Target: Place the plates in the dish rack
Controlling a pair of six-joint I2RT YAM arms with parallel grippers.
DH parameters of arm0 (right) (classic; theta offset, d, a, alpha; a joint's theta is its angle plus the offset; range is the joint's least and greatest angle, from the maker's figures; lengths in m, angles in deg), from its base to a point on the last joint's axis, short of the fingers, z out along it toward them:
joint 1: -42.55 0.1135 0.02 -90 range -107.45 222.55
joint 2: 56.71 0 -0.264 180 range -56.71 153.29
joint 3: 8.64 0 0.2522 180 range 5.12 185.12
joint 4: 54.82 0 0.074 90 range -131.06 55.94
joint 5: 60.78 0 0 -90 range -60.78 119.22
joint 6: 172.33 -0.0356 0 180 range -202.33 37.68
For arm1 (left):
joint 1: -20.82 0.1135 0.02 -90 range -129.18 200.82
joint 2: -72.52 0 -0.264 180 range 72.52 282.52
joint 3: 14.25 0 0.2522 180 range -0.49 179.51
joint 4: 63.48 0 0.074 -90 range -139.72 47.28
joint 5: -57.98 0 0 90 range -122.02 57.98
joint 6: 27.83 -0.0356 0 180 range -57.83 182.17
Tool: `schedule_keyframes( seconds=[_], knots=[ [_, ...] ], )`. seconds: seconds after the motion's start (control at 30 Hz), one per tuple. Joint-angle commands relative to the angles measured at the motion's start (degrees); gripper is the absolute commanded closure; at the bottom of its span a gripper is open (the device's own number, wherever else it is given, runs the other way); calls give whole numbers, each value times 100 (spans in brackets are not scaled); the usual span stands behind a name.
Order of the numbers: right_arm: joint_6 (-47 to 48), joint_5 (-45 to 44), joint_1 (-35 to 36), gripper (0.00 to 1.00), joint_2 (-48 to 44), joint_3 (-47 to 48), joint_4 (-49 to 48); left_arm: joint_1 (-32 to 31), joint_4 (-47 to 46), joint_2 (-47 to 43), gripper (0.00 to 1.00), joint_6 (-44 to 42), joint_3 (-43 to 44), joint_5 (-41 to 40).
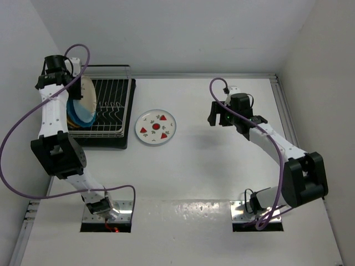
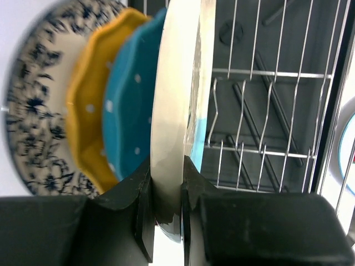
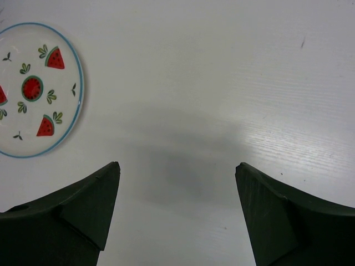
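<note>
We judge the cream round plate (image 2: 173, 83) stiff, slick, breakable; left gripper (image 2: 166, 185) pinches its rim, upright in the silver wire dish rack (image 2: 266, 111). Right gripper (image 3: 177, 185) gapes; red-fruited white plate (image 3: 33, 88) lies at rack's three o'clock.

No writing, label, brand, number or sign can be read in any of the views.
</note>
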Motion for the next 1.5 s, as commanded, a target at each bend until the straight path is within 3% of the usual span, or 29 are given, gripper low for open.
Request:
schedule_keyframes(
  seconds=[0.0,0.17,0.33,0.43,0.6,0.7,0.73,0.83,0.93,1.03,1.13,1.33,1.47],
  knots=[
    [80,-38,23,16,-217,-85,-289,110,-732,-529,100,-27,5,-1],
    [63,6,32,15,-191,-76,-298,170,-733,-581,100,-27,-302,113],
    [71,6,14,15,-288,-190,-315,346,-733,-582,59,26,-479,175],
    [80,6,32,15,-314,-244,-324,347,-733,-582,49,-35,-251,279],
    [80,41,32,15,-314,-244,-307,172,-523,-582,46,-158,582,386],
    [80,41,32,15,-297,-191,-220,-144,-443,-582,46,-98,1092,1121],
    [63,33,32,15,-297,-182,-158,-250,-365,-582,46,-97,1164,1707],
    [1,-46,41,15,-261,-173,-8,-961,-127,-433,42,-44,1000,2833],
    [-25,-64,67,15,-349,-330,-43,-1855,-127,-197,39,-44,253,3285],
    [1,-73,111,15,-472,-489,-52,-2655,-494,189,38,-211,-501,2928],
    [45,-47,102,15,-604,-612,-35,-3018,-1215,655,36,-264,-760,2005],
    [89,76,120,15,-920,-1043,-70,-3134,-1550,2438,27,210,345,1476],
    [71,103,111,15,-1131,-1438,-166,-3081,-1612,2792,17,334,550,1152]
  ],
)
